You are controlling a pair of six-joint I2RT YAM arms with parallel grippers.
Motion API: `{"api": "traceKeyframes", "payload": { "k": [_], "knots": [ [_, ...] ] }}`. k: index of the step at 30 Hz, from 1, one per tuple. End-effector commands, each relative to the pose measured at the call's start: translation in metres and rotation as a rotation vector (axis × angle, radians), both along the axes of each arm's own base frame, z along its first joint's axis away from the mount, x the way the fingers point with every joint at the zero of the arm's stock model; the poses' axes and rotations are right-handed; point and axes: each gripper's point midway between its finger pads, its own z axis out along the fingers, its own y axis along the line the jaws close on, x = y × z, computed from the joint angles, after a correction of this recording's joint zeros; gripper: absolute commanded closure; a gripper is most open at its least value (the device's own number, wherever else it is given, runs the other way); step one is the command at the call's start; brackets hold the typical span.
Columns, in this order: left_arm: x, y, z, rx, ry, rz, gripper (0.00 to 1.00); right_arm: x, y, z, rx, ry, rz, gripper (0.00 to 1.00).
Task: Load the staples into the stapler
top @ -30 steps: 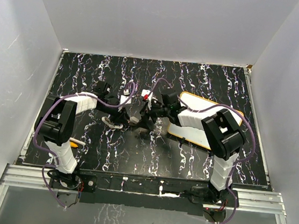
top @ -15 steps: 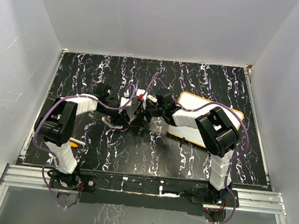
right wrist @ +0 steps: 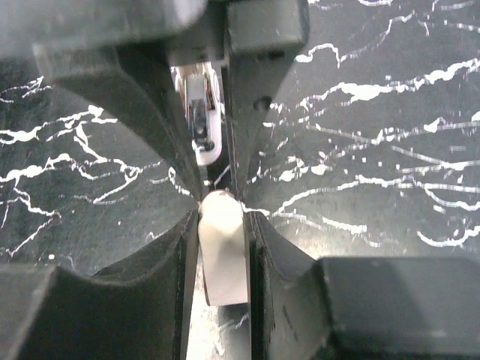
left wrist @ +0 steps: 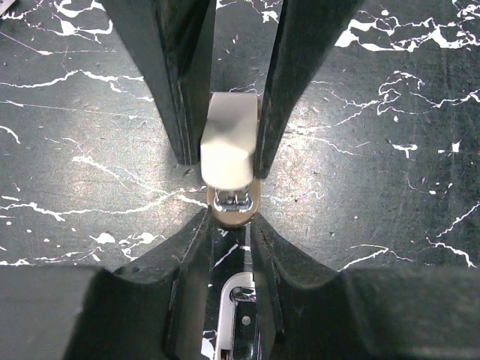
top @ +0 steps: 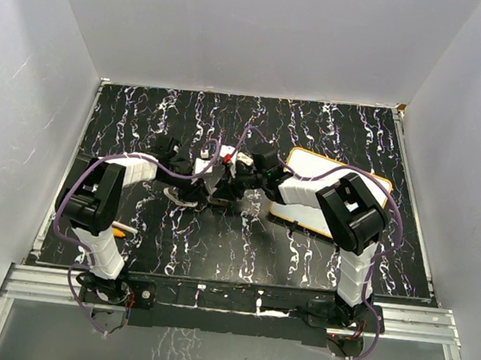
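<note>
**Two grips locked nose to nose at mid-counter (top: pixel 301 256)**

From overhead, the left pincer (top: pixel 204 178) and the right pincer (top: pixel 231 183) are seen tip to tip near the middle of the black marbled surface. What is held there is too small and dark to be made out. Only this view takes in the white board with an orange rim (top: pixel 325 165), lying under the right forearm.

Over to the left wrist camera, and the detail is supplied. A thing of white plastic and bright metal lies on the counter beneath the left pincer's jaws at the bottom of the frame. Opposite, the stapler (left wrist: pixel 227 139), with a cream-white oblong top, is pinched in the right pincer's jaws, both sides pressed flush. A tan rounded tip (left wrist: pixel 232 212) with a metal glint is caught just under the cream piece's near end. It belongs to the stapler.

On the right wrist camera the scene is reversed. The cream piece is shown gripped low in the frame, its far end right at the mouth of the left pincer's jaws. Beyond it, the white and metal thing on the counter is exposed between those jaws, an angle not offered by the other views.
</note>
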Motion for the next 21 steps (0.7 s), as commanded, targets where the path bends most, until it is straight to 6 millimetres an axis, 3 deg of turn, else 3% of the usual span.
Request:
{"api": "traceKeyframes", "payload": {
  "k": [1, 8, 12, 13, 17, 21],
  "knots": [
    [0.002, -0.002, 0.009, -0.001, -0.039, -0.003, 1.00, 0.015, -0.020, 0.029, 0.051, -0.102, -0.030, 0.89],
    [0.010, -0.002, 0.010, -0.001, -0.038, 0.044, 1.00, 0.001, -0.035, 0.027, 0.070, -0.125, -0.004, 0.91],
    [0.008, -0.008, 0.025, -0.049, -0.040, 0.022, 1.00, -0.001, -0.036, 0.029, 0.075, -0.126, 0.003, 0.92],
    [0.006, -0.012, 0.033, -0.077, -0.042, 0.010, 0.97, -0.002, -0.035, 0.031, 0.080, -0.125, 0.005, 0.92],
    [0.003, -0.023, 0.060, -0.164, -0.035, -0.017, 0.64, -0.003, -0.032, 0.046, 0.108, -0.117, 0.014, 0.92],
    [0.000, -0.035, 0.077, -0.222, 0.015, -0.018, 0.49, -0.006, -0.030, 0.060, 0.137, -0.089, 0.022, 0.92]
  ]
}}
